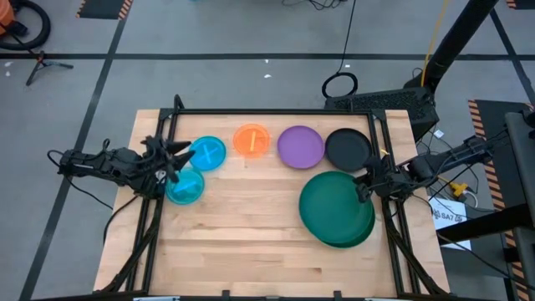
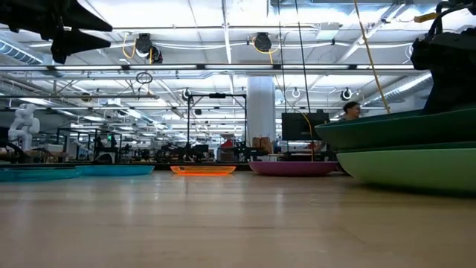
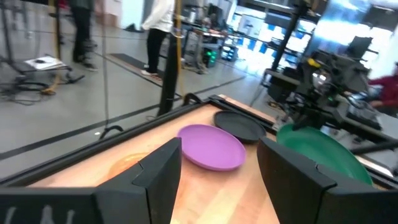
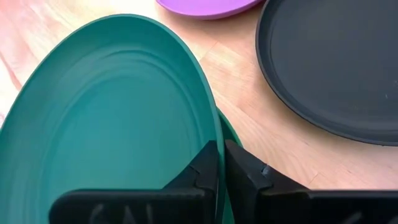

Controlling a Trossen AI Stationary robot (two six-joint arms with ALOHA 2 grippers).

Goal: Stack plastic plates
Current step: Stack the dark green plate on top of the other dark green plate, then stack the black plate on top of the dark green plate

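- At the left side of the table [image 1: 251, 242], the left hand [image 1: 177, 159] hovers with its fingers spread wide, holding nothing, above the two cyan-blue plates [image 1: 206, 153], which lie overlapping or just touching, one nearer the back and one nearer the front.
- Next along the back row sit the orange plate [image 1: 251, 140], the purple plate [image 1: 300, 146] and the black plate [image 1: 347, 148], each lying flat and single; none of these five small and medium plates has joined a pile yet, as far as I can judge.
- Toward the right, a stack has begun: a dark green plate [image 4: 112, 124] sits tilted over a light green plate [image 2: 409, 167], its rim raised in the low view. Whether another plate lies between them I cannot tell.
- At the right edge, the right hand [image 4: 219, 165] is pinched narrow on the rim of the dark green plate, holding it over the pile.
- No plate carries anything but other plates.
- By my estimate the task is early: the big plates are gathered, five remain.
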